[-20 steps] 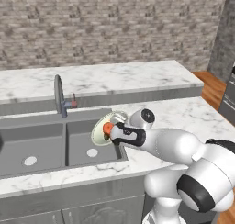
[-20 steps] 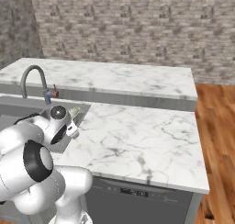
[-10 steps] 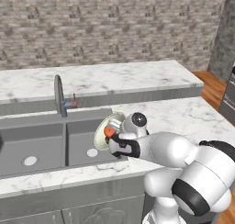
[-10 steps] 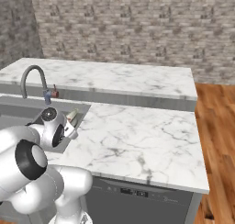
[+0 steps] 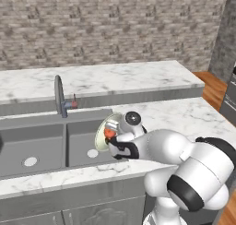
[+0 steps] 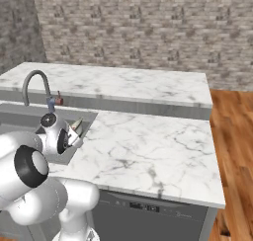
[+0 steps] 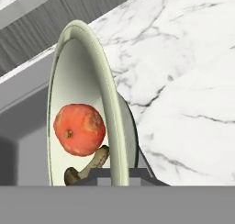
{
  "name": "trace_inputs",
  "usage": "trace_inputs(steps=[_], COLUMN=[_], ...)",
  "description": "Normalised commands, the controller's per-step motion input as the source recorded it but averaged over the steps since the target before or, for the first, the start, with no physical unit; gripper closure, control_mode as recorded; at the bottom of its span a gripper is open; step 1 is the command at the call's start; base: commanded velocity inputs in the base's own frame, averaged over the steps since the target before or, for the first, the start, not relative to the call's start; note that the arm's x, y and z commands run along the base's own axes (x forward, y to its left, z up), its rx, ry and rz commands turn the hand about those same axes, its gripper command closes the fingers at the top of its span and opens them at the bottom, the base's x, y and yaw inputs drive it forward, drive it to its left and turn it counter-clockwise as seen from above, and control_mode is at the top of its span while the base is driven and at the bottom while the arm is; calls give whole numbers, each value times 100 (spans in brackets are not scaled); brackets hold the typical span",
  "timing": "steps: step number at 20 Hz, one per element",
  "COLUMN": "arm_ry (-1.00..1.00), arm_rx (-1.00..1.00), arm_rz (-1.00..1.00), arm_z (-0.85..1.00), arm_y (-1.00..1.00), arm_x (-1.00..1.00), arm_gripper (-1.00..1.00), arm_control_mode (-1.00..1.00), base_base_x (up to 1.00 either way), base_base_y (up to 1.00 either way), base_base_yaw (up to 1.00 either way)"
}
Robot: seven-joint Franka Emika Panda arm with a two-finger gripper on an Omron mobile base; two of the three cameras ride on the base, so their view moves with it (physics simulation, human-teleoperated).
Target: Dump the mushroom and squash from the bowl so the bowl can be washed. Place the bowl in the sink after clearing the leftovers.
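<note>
claw (image 5: 115, 143) clamped on bowl (image 5: 104, 132) rim | bowl on edge over right basin of sink (image 5: 41, 143), squash (image 7: 79, 129) + mushroom (image 7: 87, 165) inside | imo tip it further w/ opening facing down, don't let go til both drop

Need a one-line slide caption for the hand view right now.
Gripper shut on the rim of the bowl, tipped on edge over the sink, orange squash and mushroom inside.
</note>
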Motion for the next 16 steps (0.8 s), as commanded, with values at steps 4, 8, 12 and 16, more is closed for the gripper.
trace_inputs(steps=[4,8,12,16], arm_ry=[5,3,1,3], arm_rx=[-17,-16,-14,-12], arm_rz=[0,0,0,-1], arm_z=[0,3,16,14], arm_y=[19,12,13,3], arm_x=[6,5,5,0], arm_gripper=[100,100,100,100], arm_control_mode=[-100,-100,-100,-100], base_base_x=[0,0,0,0], base_base_y=[0,0,0,0], base_base_yaw=[0,0,0,0])
